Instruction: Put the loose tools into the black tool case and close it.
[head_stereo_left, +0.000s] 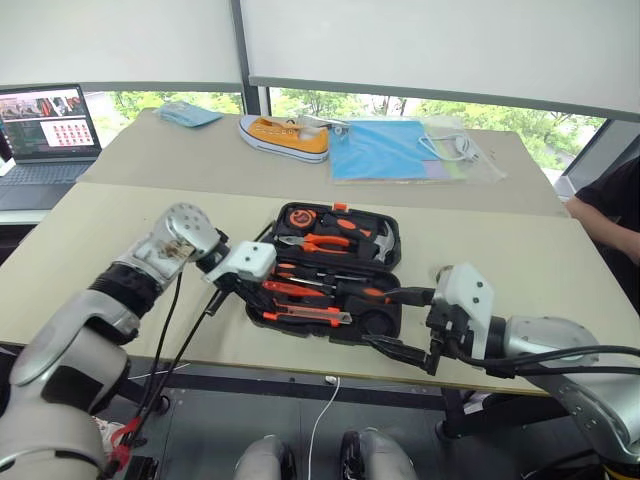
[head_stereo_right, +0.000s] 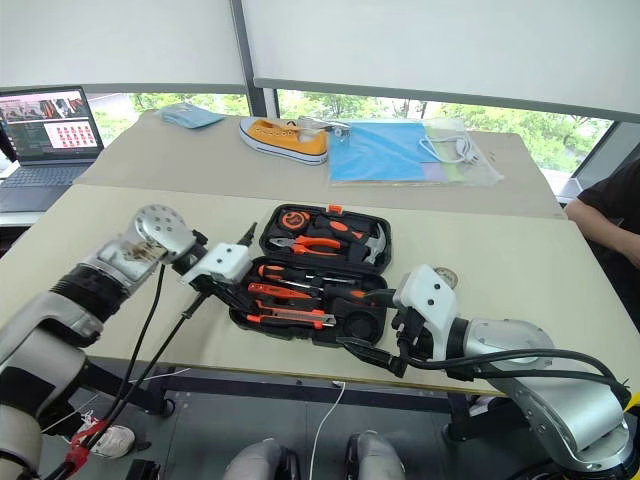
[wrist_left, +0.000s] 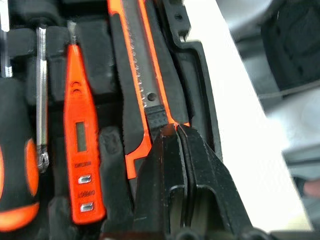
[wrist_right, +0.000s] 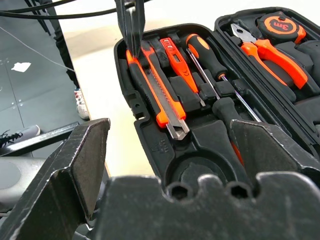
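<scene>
A beige table (head_stereo_left: 120, 230) stands before a row of windows, with a second table behind it carrying a yellow sneaker (head_stereo_left: 283, 137), a blue folder (head_stereo_left: 385, 150) and a laptop (head_stereo_left: 45, 130) off to the left. The black tool case (head_stereo_left: 335, 270) lies open near the table's front edge, lid laid back flat. In its near half, the orange-black utility knife (wrist_right: 159, 95) sits in the recess closest to the front wall, with the slim orange tester screwdriver (wrist_left: 80, 145) just beside it and an orange-and-black-handled screwdriver (wrist_right: 212, 60) further in. The lid half holds orange-handled pliers (head_stereo_left: 320, 243), a hammer (head_stereo_left: 383, 243) and a tape measure (head_stereo_left: 299, 217). The left gripper (wrist_left: 175, 131) points down at the case's left end, its fingers pressed together, tips touching the butt end of the utility knife. The right gripper (head_stereo_left: 400, 325) hangs at the case's right end, jaws spread wide around nothing, just beside the case wall.
</scene>
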